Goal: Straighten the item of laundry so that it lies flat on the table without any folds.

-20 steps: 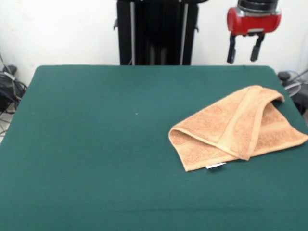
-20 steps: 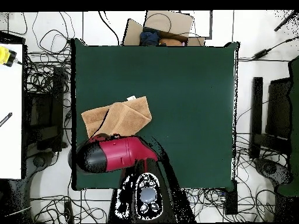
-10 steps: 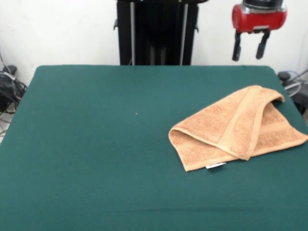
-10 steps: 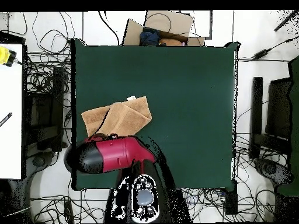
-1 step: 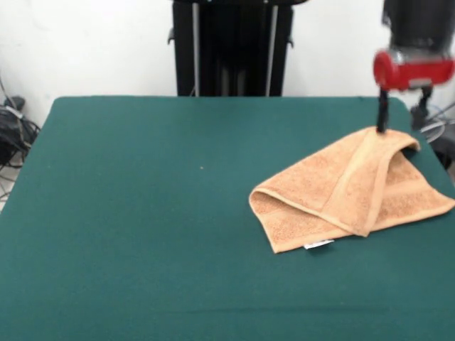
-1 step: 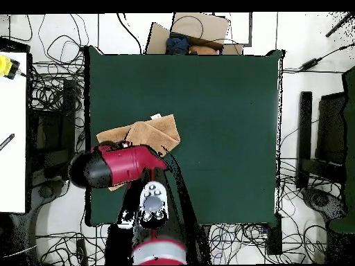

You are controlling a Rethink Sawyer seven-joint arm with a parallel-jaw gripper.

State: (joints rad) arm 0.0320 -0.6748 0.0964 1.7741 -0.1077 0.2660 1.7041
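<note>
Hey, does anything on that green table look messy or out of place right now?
Yes. The towel lies crumpled at one side of the table, folded over itself with one flap draped across the rest, and it sits askew to the table's edges. The gripper hangs above the towel. Nothing looks spilled or damaged.

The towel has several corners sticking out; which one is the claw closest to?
The right-hand corner of the towel in the front view. The end effector hangs over the towel near it; the tagged corner lies nearest the camera.
</note>
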